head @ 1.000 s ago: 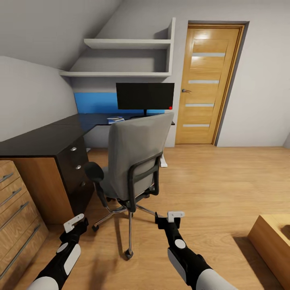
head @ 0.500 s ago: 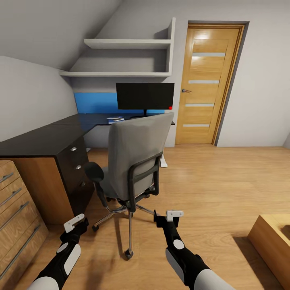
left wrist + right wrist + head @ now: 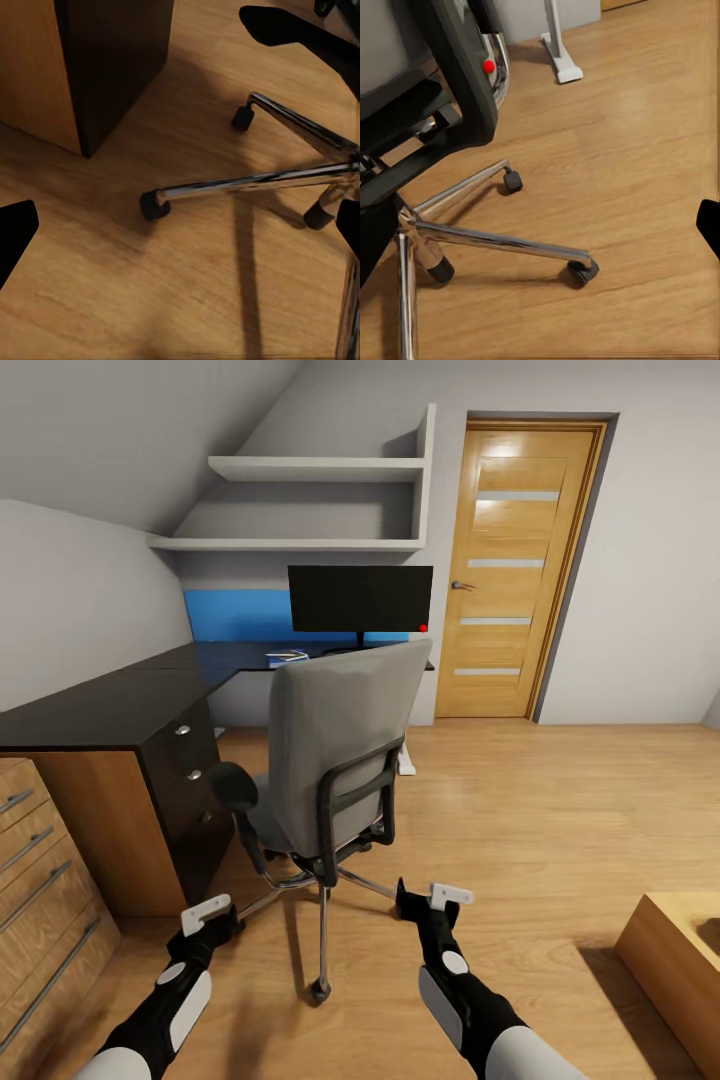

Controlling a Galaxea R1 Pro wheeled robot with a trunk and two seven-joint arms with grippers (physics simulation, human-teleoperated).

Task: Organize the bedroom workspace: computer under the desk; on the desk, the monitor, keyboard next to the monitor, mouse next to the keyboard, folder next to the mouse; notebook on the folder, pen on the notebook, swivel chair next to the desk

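Note:
The grey swivel chair (image 3: 340, 745) stands mid-room with its back to me, right of the black-topped desk (image 3: 110, 705); its seat is hidden. The monitor (image 3: 360, 598) stands on the desk's far wing, beside a small blue-and-white item (image 3: 287, 657). My left gripper (image 3: 212, 916) is open low by the chair's chrome base (image 3: 247, 180). My right gripper (image 3: 435, 901) hangs open on the base's (image 3: 495, 241) other side. A shiny chrome piece with a red dot (image 3: 488, 66), part of the chair's armrest support, peeks from behind the chair frame. Keyboard, mouse, folder, notebook and pen are out of view.
A light-wood drawer cabinet (image 3: 40, 880) stands at the near left against the desk's drawer block (image 3: 190, 775). A wooden door (image 3: 520, 560) and wall shelves (image 3: 320, 500) are at the back. A low wooden piece (image 3: 680, 960) sits near right. The desk's white leg (image 3: 556, 45) stands behind the chair.
My left gripper has moved forward and to the right, closer to the chair's base. My right gripper dipped left, then shifted slightly right. The chair has not moved.

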